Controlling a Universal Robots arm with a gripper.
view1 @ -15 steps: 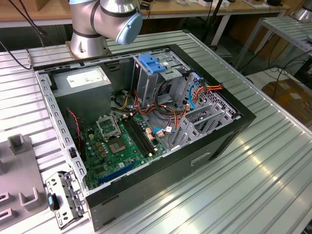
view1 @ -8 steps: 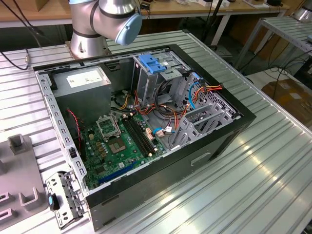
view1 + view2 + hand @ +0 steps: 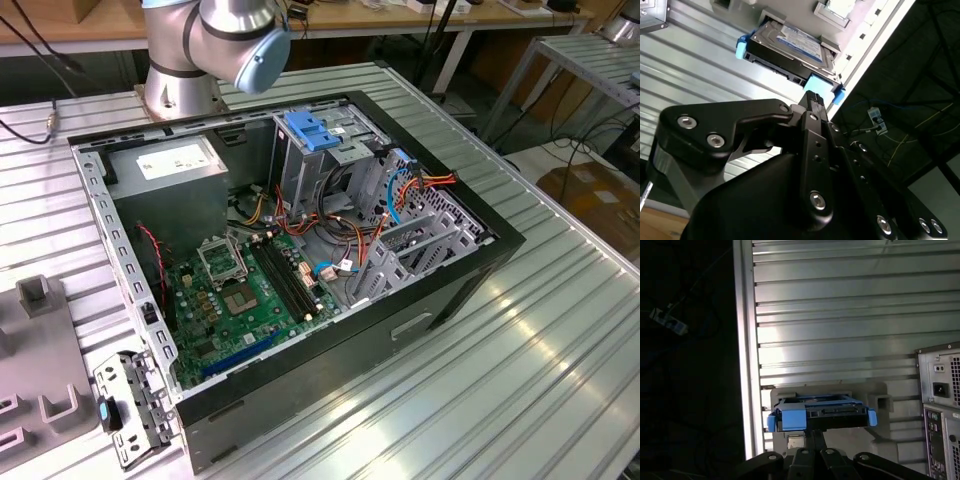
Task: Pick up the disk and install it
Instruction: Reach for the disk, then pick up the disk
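1 end effector point(image 3: 815, 433), pinched together, just beside the disk point(image 3: 835, 412) at the table point(image 3: 840, 315) edge

- The computer case point(image 3: 440, 300) lies on its side on the worktop point(image 3: 520, 400), with the arm's base point(image 3: 180, 85) behind it, toward the exterior view's left.
- Inside the case, the motherboard point(image 3: 245, 300) is in the near part. The power supply box point(image 3: 170, 165) is in the far corner at the exterior view's left, and the drive cage point(image 3: 320, 160) is to the right of that box.
- A loose bracket point(image 3: 130, 405) lies on the worktop just beside the case's near corner, at the exterior view's left.
- In both wrist views the disk point(image 3: 790, 47) point(image 3: 820, 412) rests on a holder point(image 3: 880, 395) near the worktop's edge, with the tool point(image 3: 812, 102) just beside the disk's end.
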